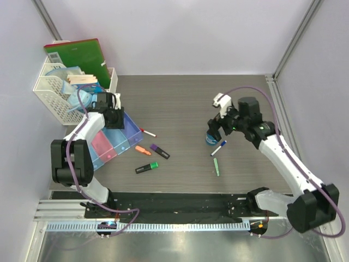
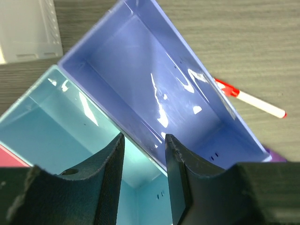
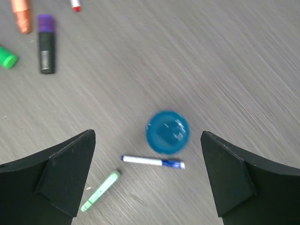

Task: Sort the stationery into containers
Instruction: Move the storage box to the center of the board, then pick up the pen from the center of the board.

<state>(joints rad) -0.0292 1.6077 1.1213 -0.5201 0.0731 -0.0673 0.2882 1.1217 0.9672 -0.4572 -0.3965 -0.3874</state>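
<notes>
Black fingers (image 3: 61, 173) of the right gripper (image 1: 215, 130) are seen spread wide apart with nothing held between them, and the round blue tape roll (image 3: 167, 132) is framed on the table (image 3: 243, 56) almost straight below the gap, set a little toward the right-hand finger in the wrist view. Being round, the roll offers no long axis, so no turn of the wrist is judged necessary; the gripper, though, is tilted well off vertical and moving fast above the table. Just beside the roll, on the side toward the arm bases, the blue-capped marker (image 3: 152, 161) is laid with its long axis along the line joining the two fingers, so it could be nudged if the fingers are lowered carelessly. The pale green pen (image 3: 101, 191) is found obliquely near the left-hand finger. The left gripper (image 2: 144, 140) is held over the wall shared by the light blue bin (image 2: 56, 136) and the purple bin (image 2: 154, 93), its fingers narrowly parted and empty, well apart from the roll, so the right arm is judged the nearer one.
</notes>
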